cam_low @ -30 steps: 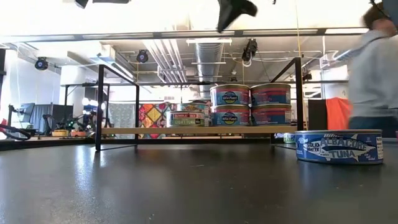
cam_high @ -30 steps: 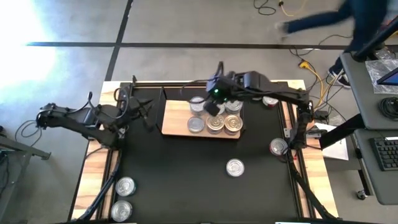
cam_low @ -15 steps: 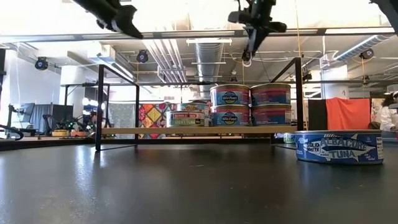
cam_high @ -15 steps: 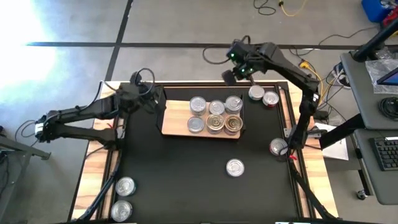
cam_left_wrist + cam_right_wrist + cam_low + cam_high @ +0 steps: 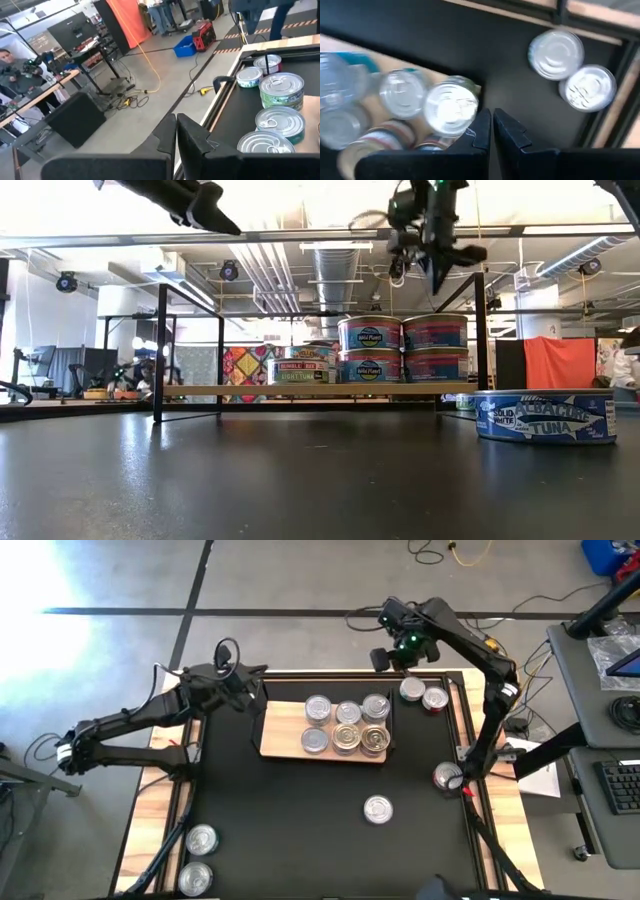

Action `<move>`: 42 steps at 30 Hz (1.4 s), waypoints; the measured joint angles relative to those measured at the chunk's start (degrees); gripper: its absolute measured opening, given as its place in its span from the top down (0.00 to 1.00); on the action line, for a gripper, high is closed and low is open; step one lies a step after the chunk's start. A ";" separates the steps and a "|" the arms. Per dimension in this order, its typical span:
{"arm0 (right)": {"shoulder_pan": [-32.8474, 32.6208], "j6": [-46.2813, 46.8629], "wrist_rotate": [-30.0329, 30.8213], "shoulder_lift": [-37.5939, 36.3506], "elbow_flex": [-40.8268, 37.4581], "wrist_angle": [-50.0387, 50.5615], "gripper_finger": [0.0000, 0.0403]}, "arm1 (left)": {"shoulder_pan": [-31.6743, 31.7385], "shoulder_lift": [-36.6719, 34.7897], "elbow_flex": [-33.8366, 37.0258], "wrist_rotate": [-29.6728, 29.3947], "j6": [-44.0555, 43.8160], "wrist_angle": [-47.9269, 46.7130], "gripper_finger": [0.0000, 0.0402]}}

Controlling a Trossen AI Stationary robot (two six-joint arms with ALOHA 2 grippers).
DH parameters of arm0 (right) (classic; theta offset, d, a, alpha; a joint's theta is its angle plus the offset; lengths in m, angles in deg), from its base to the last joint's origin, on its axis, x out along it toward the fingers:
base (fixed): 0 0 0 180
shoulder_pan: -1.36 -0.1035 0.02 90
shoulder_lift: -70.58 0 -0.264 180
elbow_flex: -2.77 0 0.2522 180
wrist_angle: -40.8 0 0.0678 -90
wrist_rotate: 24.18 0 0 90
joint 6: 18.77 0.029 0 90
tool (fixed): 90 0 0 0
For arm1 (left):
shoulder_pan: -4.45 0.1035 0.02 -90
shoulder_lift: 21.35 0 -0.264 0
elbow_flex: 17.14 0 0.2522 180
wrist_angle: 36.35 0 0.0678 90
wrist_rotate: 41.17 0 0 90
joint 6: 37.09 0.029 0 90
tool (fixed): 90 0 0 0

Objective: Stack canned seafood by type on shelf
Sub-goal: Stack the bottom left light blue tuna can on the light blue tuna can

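While the black counter [image 5: 300, 830] fills the middle of the high view, the wood shelf [image 5: 275, 735] sits in its upper centre with six stacks of tins [image 5: 346, 726] on it, some two high. About six tins are left: two [image 5: 422, 694] at upper right of the shelf, one at the right edge, one loose [image 5: 377, 808] lower centre, two [image 5: 198, 855] at lower left. Both arms hang raised: left claw [image 5: 252, 690] and right claw [image 5: 382, 658] are pressed together, empty.
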 joint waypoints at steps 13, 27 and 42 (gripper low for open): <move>-4.24 3.47 6.35 -14.17 -18.30 -16.09 0.97 | -0.90 -11.01 0.00 9.12 -8.69 -3.69 1.00; -38.32 15.22 7.47 -35.57 -35.34 -35.56 0.97 | -19.57 -9.25 0.00 46.58 -43.05 0.07 1.00; -75.82 18.32 14.61 -28.13 -44.53 -60.88 0.97 | -65.44 14.38 -6.02 6.89 -79.32 -20.32 1.00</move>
